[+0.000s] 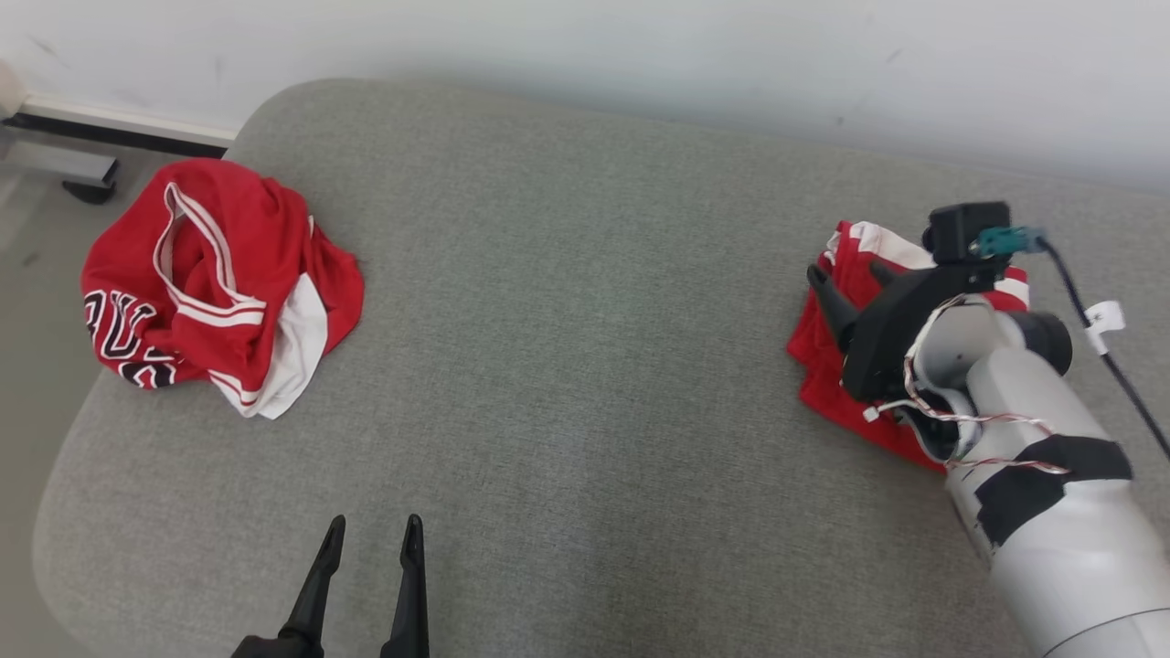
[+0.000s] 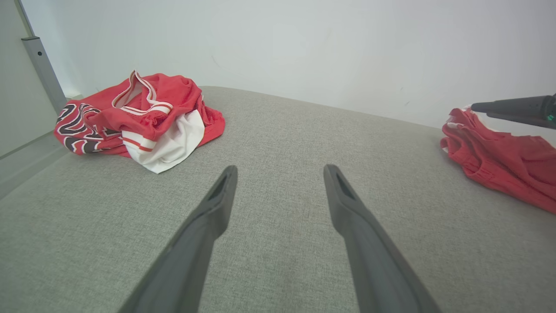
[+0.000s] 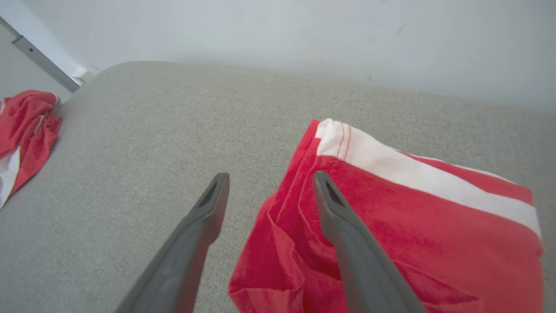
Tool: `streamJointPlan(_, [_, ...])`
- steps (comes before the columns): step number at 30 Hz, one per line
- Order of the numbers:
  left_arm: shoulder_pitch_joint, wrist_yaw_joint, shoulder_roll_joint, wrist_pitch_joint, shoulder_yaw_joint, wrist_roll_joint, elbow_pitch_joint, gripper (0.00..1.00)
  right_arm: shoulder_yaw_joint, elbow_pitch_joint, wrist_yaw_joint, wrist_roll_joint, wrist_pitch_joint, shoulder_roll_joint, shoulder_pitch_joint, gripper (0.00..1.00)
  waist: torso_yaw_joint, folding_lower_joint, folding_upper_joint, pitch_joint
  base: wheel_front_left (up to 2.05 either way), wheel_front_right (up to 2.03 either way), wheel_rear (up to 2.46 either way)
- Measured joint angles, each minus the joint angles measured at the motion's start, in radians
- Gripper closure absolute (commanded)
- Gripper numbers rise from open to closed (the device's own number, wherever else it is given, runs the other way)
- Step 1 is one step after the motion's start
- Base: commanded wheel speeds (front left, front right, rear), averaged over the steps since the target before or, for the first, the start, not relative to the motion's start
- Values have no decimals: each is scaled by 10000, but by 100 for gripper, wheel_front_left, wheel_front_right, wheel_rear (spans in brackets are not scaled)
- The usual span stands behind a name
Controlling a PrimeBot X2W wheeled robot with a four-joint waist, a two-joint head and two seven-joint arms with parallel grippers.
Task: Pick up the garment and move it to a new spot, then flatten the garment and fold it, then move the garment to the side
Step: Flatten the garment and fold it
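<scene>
**Operator:** Report the location of the folded garment (image 1: 816,352).

**Technician:** It lies on the right side of the grey cushion (image 1: 585,347), near the back edge by the white wall (image 1: 640,46); the cloth is red, with a white stripe (image 3: 412,169) along its far side; the layers are stacked, with loose folds at the near left corner.

**Operator:** Report the right gripper (image 3: 270,176).

**Technician:** Jaws wide, with nothing between them; in the right wrist view one finger stands over bare cushion and the other crosses the garment's left edge; contact with the cloth cannot be confirmed.

**Operator:** Report the left gripper (image 1: 375,523).

**Technician:** Jaws wide and empty; it sits at the near edge of the cushion, over bare fabric, well apart from both pieces of clothing.

**Operator:** List any other items.

**Technician:** A crumpled jersey (image 1: 219,274) lies at the left end of the cushion; it is red, with white trim and black lettering; it is well apart from the folded garment.
</scene>
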Motion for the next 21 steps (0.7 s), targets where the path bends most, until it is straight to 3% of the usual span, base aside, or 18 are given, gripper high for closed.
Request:
streamJointPlan(5, [4, -8, 0, 0, 65, 21, -35, 0, -159, -585, 0, 311, -320, -780, 19, 0, -277, 0, 0, -150, 0, 0, 0])
streamJointPlan(10, [14, -77, 0, 0, 75, 46, -105, 0, -984, -395, -2, 171, -857, -1707, 563, 0, -533, 0, 0, -328, 0, 0, 0])
streamJointPlan(15, [18, -88, 0, 0, 65, 79, -121, 0, -1618, 111, -2, -184, -1221, -1923, 1253, 0, -704, 0, 0, -421, 0, 0, 0])
streamJointPlan(17, [17, -98, 0, 0, 77, 105, -151, 0, -1756, 270, -2, -341, -1335, -1879, 1432, 56, -732, 0, 0, -399, 0, 0, 0])
streamJointPlan(18, [14, -100, 0, 0, 88, 136, -182, 0, -1783, 324, -2, -376, -1383, -1802, 1483, 93, -738, -1, 0, -377, 0, 0, 0])
streamJointPlan(19, [9, -104, 0, 0, 98, 136, -207, 0, -1768, 378, -2, -414, -1373, -1703, 1533, 100, -741, 0, 0, -351, 0, 0, 0])
streamJointPlan(21, [-12, -167, 2, 0, 111, 192, -242, 0, -1708, 460, -2, -464, -1432, -1471, 1600, 100, -738, 0, 0, -284, 0, 0, 0])
